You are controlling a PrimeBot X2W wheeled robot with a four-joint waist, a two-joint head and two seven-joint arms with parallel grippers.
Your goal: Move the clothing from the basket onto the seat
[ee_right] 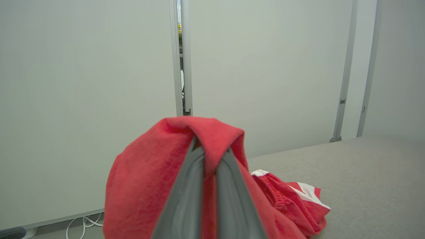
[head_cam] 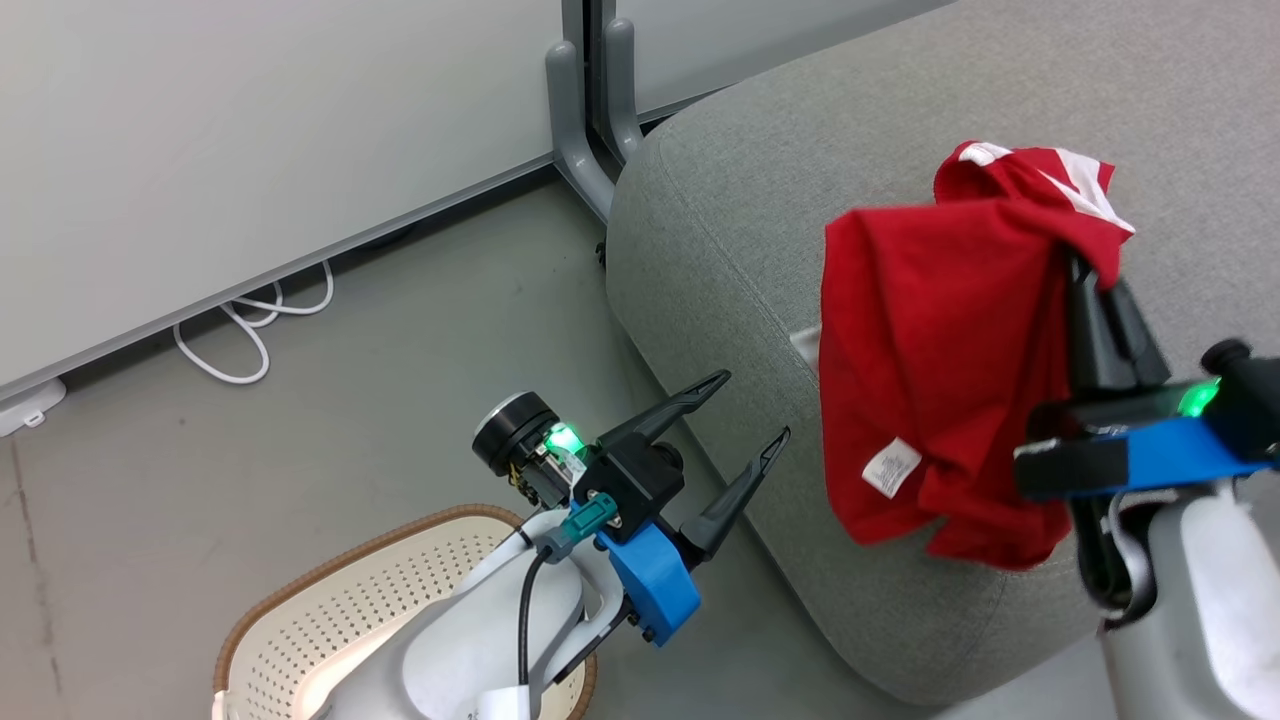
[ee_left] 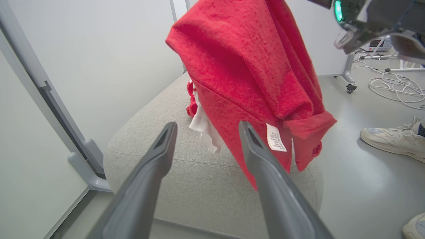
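A red garment [head_cam: 930,370] with a white label hangs in the air over the front edge of the grey seat [head_cam: 800,150]. My right gripper [head_cam: 1082,275] is shut on its top fold, and the fabric drapes over the fingertips [ee_right: 229,159]. A second red garment with white stripes [head_cam: 1060,170] lies on the seat behind it, also seen as the striped garment [ee_right: 292,202]. My left gripper [head_cam: 755,407] stands open and holds nothing, just left of the seat and above the basket [head_cam: 330,590]. The hanging garment [ee_left: 245,59] is just beyond my left gripper [ee_left: 207,127].
White wall panels with grey feet [head_cam: 580,110] stand behind the seat. A white cable [head_cam: 250,330] lies on the floor by the wall. A person's shoes [ee_left: 388,139] and more loose cables [ee_left: 395,86] are on the floor past the seat.
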